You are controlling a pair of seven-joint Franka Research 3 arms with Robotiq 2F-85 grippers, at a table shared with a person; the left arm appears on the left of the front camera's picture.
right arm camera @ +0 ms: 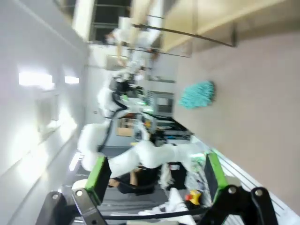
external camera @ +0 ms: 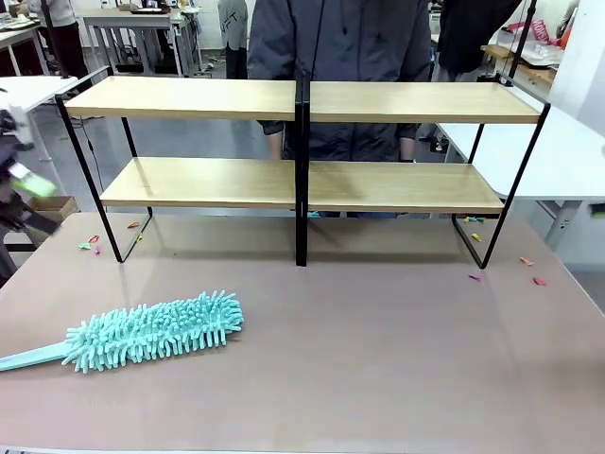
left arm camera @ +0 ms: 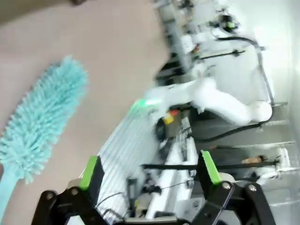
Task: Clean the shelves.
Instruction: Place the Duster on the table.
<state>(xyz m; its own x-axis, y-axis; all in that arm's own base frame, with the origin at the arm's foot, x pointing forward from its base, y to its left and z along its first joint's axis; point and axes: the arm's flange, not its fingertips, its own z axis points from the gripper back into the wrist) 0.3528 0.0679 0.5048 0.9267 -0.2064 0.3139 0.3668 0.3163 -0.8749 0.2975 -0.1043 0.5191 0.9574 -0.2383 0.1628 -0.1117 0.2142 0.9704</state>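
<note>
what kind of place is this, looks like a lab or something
Probably a robotics lab or workshop: the shelves and a teal duster sit on a test table, with white work tables and cabled equipment benches behind.

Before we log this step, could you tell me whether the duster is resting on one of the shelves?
No, the duster lies on the table in front of the shelves.

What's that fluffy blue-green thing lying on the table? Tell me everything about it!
It's a duster with a head of soft, teal, noodle-like strands, maybe microfiber, and a flat handle in the same teal running off the front view's left edge. It lies flat on the brown table, near the robot's left side, in front of the shelves and apart from them. Nothing holds it.
</note>
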